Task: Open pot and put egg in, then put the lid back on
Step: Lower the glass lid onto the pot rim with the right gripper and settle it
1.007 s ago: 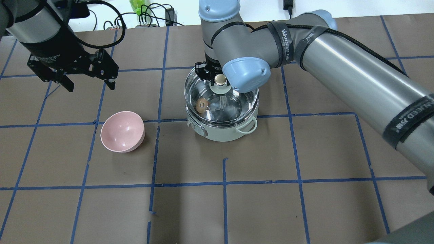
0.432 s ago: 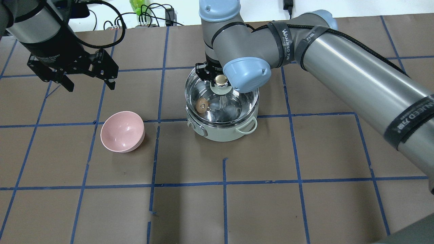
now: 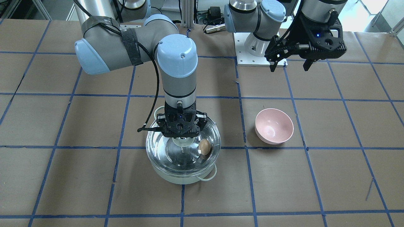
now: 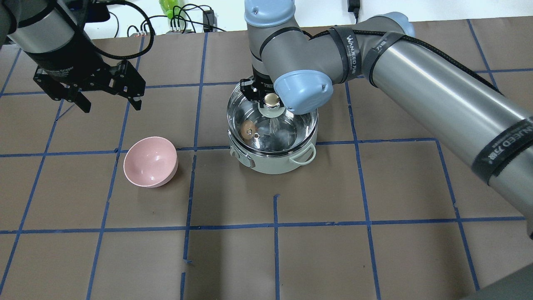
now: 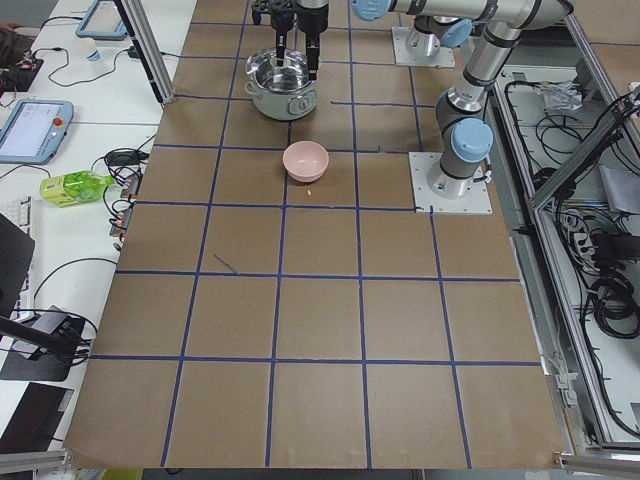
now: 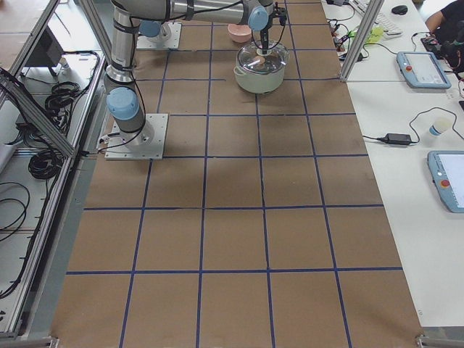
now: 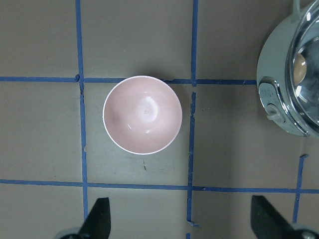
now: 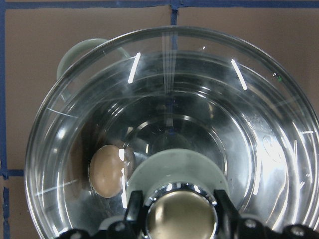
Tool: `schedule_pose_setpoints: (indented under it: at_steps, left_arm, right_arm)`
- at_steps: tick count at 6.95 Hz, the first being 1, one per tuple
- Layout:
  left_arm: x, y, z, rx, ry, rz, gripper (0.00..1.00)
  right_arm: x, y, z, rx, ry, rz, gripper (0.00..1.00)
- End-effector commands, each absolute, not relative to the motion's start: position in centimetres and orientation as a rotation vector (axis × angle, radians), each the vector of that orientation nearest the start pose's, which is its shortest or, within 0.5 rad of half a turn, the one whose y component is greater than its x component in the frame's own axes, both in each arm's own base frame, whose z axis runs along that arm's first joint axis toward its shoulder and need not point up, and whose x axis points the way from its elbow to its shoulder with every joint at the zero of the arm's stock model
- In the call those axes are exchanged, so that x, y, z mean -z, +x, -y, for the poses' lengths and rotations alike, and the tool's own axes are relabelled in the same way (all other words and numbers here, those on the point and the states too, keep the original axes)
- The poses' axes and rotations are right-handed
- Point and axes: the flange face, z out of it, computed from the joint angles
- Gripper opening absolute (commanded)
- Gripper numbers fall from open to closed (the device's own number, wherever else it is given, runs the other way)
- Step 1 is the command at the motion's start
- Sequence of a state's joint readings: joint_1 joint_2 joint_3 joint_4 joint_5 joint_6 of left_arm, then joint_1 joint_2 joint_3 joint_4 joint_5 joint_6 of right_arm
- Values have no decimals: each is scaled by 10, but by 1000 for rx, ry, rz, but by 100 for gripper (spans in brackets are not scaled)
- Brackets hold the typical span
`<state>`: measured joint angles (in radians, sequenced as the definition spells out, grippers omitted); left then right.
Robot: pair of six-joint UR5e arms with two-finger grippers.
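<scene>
The mint-green pot [image 4: 275, 164] stands mid-table, also in the front view [image 3: 183, 178]. The tan egg [image 4: 248, 127] lies inside it, seen through the glass [image 8: 105, 172]. My right gripper [image 4: 270, 99] is shut on the beige knob of the glass lid [image 4: 293, 125] and holds the lid level over the pot's mouth. I cannot tell if the rim rests on the pot. In the right wrist view the fingers [image 8: 134, 211] flank the knob. My left gripper [image 4: 111, 107] is open and empty, hanging above the table at the far left.
An empty pink bowl [image 4: 150, 161] sits left of the pot, below my left gripper in the left wrist view [image 7: 142, 114]. Cables and a green bottle [image 4: 168, 8] lie beyond the table's far edge. Blue tape lines grid the brown table.
The lid and my right gripper have sunk very slightly toward the pot. My left arm has not moved.
</scene>
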<state>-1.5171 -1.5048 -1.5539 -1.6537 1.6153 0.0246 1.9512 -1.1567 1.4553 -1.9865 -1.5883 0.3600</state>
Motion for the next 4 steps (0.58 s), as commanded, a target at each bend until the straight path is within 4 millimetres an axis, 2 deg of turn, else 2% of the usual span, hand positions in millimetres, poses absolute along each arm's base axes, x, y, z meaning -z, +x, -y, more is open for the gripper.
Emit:
schedule_pose_setpoints:
  at_steps: [1,4]
  left_arm:
    - [-520,-104,469,-3,-45,-3097,100]
    - [-520,-104,469,-3,-45,-3097,100]
  right_arm:
    - [-349,366,560,169,-34,-3111,23]
    - [-351,366,561,175,-60,-3112,19]
